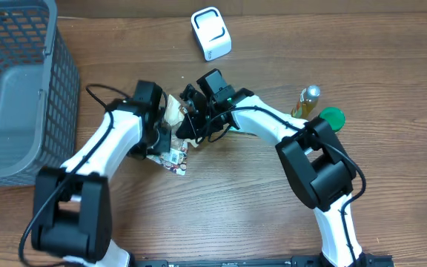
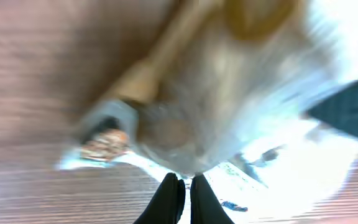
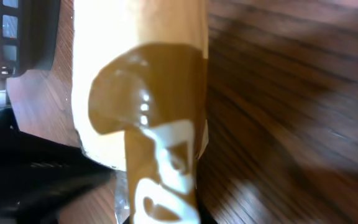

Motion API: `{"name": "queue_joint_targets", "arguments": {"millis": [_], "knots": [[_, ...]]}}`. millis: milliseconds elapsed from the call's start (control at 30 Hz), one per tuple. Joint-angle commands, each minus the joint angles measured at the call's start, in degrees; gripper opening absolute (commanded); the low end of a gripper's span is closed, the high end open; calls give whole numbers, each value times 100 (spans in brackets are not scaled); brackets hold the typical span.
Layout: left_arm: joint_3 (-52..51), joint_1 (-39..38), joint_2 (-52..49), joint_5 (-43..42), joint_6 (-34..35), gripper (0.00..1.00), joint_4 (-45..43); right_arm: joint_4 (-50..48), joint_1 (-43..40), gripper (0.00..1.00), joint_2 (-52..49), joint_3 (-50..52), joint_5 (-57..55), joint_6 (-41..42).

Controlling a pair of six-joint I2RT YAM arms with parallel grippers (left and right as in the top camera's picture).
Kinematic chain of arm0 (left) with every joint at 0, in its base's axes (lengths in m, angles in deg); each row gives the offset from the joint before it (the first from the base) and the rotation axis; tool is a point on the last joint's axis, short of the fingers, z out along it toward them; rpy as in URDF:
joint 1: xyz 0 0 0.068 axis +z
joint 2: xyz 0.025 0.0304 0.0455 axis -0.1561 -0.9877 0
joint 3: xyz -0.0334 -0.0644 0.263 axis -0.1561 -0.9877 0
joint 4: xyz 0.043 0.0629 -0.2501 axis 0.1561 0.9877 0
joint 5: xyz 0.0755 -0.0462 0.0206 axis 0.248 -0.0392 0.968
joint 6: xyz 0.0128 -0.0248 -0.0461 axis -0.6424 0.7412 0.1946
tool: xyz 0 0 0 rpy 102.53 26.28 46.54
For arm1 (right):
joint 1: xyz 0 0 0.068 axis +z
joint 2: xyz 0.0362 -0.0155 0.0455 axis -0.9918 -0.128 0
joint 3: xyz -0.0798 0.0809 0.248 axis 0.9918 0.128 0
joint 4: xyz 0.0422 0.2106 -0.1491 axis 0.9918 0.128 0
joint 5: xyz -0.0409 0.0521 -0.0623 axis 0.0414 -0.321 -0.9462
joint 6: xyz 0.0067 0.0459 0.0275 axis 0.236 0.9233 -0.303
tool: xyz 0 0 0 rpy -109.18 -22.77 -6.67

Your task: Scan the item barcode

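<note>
The item is a cream and brown snack packet (image 1: 173, 127) with white lettering, held up between both arms at mid-table. My left gripper (image 1: 163, 139) is shut on its lower edge; in the left wrist view the black fingers (image 2: 171, 198) pinch the blurred packet (image 2: 191, 112). My right gripper (image 1: 193, 119) is shut on the packet from the right. In the right wrist view the packet (image 3: 154, 118) fills the middle of the frame and hides the fingers. No barcode shows in any view. A white scanner (image 1: 211, 33) lies at the back of the table.
A grey mesh basket (image 1: 13, 89) stands at the left edge. A small yellow bottle (image 1: 308, 100) and a green cap (image 1: 333, 117) sit behind the right arm. The left arm (image 3: 30, 180) shows dark beside the packet in the right wrist view.
</note>
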Motion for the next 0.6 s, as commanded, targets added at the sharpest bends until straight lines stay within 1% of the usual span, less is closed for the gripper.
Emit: {"name": "queue_joint_targets", "arguments": {"millis": [0, 33, 100, 167, 233, 300, 367, 400, 433, 467, 567], "knots": [[614, 96, 680, 68, 87, 4, 0, 120, -153, 4, 321, 31, -55, -157], [706, 127, 765, 151, 179, 8, 7, 168, -184, 4, 323, 31, -55, -157], [826, 227, 887, 317, 365, 18, -2, 302, -271, 4, 345, 31, -52, -179], [876, 372, 955, 557, 560, 22, -50, 437, -348, 4, 369, 31, -48, -291], [874, 531, 953, 769, 586, 36, -125, 551, -415, 4, 378, 31, -50, -409], [874, 688, 911, 870, 584, 43, -157, 636, -470, 4, 378, 31, -46, -481], [874, 804, 887, 870, 581, 52, -162, 706, -507, 4, 378, 31, -55, -498], [874, 850, 887, 894, 579, 61, -155, 717, -520, 4, 378, 31, -55, -498], [874, 887, 887, 940, 579, 74, -144, 717, -527, 4, 378, 31, -57, -498], [874, 911, 887, 957, 579, 100, -131, 717, -531, 4, 378, 31, -61, -498], [874, 940, 887, 949, 579, 100, -109, 734, -529, 4, 378, 31, -190, -498]]}}
